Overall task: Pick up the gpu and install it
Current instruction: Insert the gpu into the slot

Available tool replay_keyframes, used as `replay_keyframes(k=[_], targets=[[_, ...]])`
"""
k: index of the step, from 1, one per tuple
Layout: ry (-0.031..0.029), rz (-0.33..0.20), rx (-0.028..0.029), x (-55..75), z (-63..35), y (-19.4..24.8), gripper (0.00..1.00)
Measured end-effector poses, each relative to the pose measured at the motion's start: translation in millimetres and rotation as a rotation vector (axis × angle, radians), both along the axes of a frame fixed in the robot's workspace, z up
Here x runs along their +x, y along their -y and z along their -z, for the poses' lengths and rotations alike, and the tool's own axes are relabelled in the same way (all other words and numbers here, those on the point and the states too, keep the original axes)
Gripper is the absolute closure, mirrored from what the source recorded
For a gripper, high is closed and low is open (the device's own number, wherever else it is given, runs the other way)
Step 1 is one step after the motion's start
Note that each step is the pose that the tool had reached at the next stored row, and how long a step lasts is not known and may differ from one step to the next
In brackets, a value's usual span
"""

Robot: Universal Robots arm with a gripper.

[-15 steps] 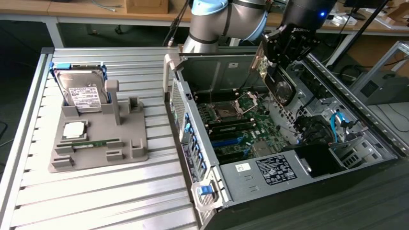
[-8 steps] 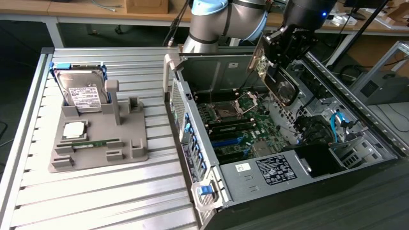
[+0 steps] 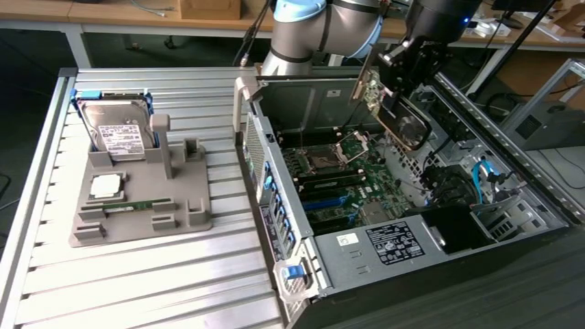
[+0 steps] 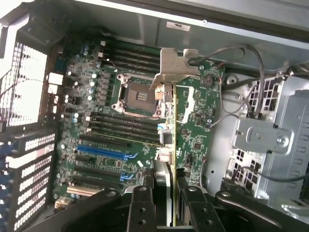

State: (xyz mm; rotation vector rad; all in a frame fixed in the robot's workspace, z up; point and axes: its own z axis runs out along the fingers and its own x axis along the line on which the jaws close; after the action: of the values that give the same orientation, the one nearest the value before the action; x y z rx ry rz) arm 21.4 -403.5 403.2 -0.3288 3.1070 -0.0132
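Note:
My gripper (image 3: 401, 81) is shut on the gpu (image 3: 403, 122), a thin card with a pale metal bracket (image 3: 366, 88) at one end. The card hangs on edge above the open computer case (image 3: 366, 253), over the green motherboard (image 3: 340, 179) and apart from it. In the wrist view the gpu (image 4: 168, 126) runs edge-on away from my gripper (image 4: 166, 195), clamped between the black fingers (image 4: 140, 205). Its bracket (image 4: 175, 63) is at the far end. The blue expansion slots (image 4: 102, 151) lie on the motherboard (image 4: 111, 96) beside the card's line.
A grey fixture (image 3: 137, 205) on the slatted table (image 3: 137, 288) carries a hard drive (image 3: 119, 133), a processor (image 3: 107, 184) and a green memory stick (image 3: 128, 204). Case walls, a drive cage (image 4: 270, 140) and loose cables (image 4: 241, 82) surround the motherboard.

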Motion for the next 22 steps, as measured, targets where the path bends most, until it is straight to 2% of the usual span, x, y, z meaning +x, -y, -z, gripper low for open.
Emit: replay_keyframes(k=[10,22], targets=[[0.0000,-0.142,0.0000,0.0,0.0,0.0,0.72],[0.0000,-0.271,0.0000,0.0,0.0,0.0,0.72]])
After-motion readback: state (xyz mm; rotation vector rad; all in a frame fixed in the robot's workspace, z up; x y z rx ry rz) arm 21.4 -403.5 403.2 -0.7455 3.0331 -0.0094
